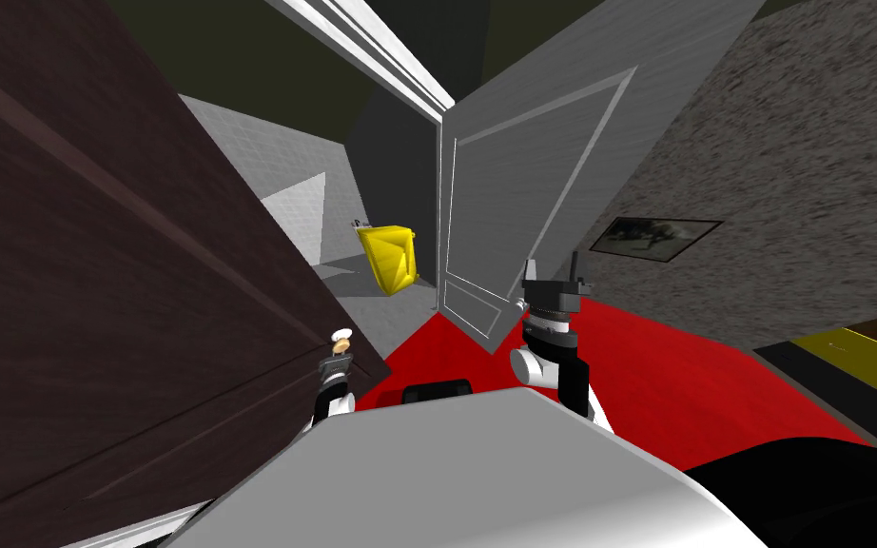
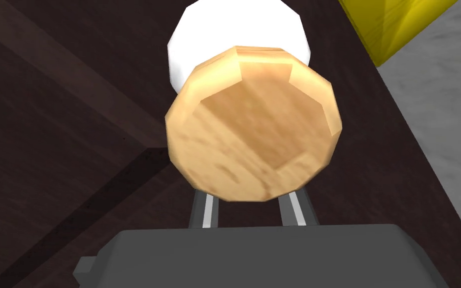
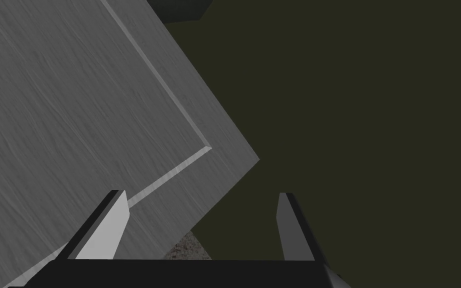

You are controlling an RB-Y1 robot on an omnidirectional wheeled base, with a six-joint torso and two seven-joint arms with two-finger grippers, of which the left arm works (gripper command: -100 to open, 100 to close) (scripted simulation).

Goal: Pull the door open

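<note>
left gripper [image 2: 248,212] clamped on knob [image 2: 253,125], fingers narrow, tips hidden behind it. knob sits on dark door [image 2: 64,150] near free edge. door looks swung well open, gap shows yellow bin [image 1: 389,255] beyond, so guessing mostly done, maybe more pull left. right gripper [image 3: 199,220] spread, empty, by grey door [image 3: 74,110]

We see a dark brown door [image 1: 94,285] with sunken panels on our left, swung partly open. Its round tan knob [image 2: 253,125] sits on a white neck [image 2: 194,35], near the door's free edge.
</note>
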